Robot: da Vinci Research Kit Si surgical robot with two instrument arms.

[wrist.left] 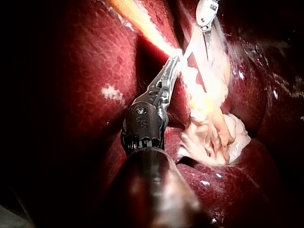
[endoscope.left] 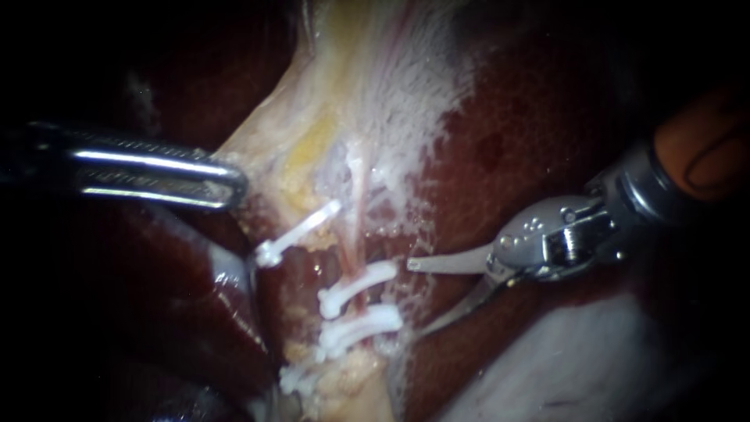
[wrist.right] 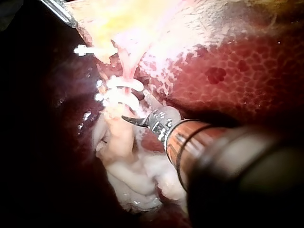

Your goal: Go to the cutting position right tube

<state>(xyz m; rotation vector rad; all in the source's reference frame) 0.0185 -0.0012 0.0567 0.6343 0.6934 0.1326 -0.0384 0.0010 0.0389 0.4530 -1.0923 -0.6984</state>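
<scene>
The right instrument's claw (endoscope.left: 420,297), spread wide, has the clipped right tube (endoscope.left: 353,254) at its 9 o'clock, running 12 to 6; the left claw (endoscope.left: 233,184) holds pale tissue (endoscope.left: 312,117).

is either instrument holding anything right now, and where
The left instrument grips the pale tissue by its edge, near the uppermost clip. The right instrument has open blades and holds nothing.
</scene>
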